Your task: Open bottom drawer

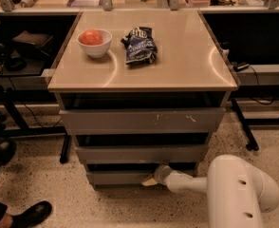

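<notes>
- The bottom drawer [116, 177] is the lowest of three grey fronts on the cabinet, low in the middle of the frame, just above the speckled floor [106, 208].
- A dark gap runs along the top of its front; from here I cannot tell how far out it stands.
- The gripper [150, 180] is at the right part of that front, its pale tan tip against the drawer face near the upper edge.
- Whether the gripper is open or closed, or has hold of anything, I cannot tell.
- The white arm [191, 183] reaches in from the lower right, where its thick rounded body fills the corner.
- Above sit the middle drawer [130, 154] and the wide top drawer [130, 121], the latter with pale scratches right of centre.
- On the beige cabinet top [187, 56], a white bowl [95, 45] holding something round and orange-red [91, 37] stands at upper left, with a dark blue snack bag [139, 45] just beside it.
- A black shoe [32, 213] shows at the lower left corner.
</notes>
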Tool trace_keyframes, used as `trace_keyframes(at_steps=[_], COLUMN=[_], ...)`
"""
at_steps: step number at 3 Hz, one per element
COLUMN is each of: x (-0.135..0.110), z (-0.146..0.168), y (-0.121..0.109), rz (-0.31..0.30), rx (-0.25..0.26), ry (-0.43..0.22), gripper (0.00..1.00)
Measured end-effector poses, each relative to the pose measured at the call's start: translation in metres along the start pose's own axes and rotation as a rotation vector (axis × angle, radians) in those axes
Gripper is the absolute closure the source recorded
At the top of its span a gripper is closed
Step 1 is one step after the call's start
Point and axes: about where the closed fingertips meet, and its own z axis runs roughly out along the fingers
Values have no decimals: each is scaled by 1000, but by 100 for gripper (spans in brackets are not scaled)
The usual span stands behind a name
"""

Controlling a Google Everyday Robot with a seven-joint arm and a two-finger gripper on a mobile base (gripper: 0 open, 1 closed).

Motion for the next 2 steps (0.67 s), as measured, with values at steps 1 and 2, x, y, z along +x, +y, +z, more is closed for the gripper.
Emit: trace_keyframes(at_steps=[1,2], x=[-3,12], z=[5,25], y=[5,30], rz=[0,82], rx=[-6,-46], ry=[-9,-28], gripper=[0,0])
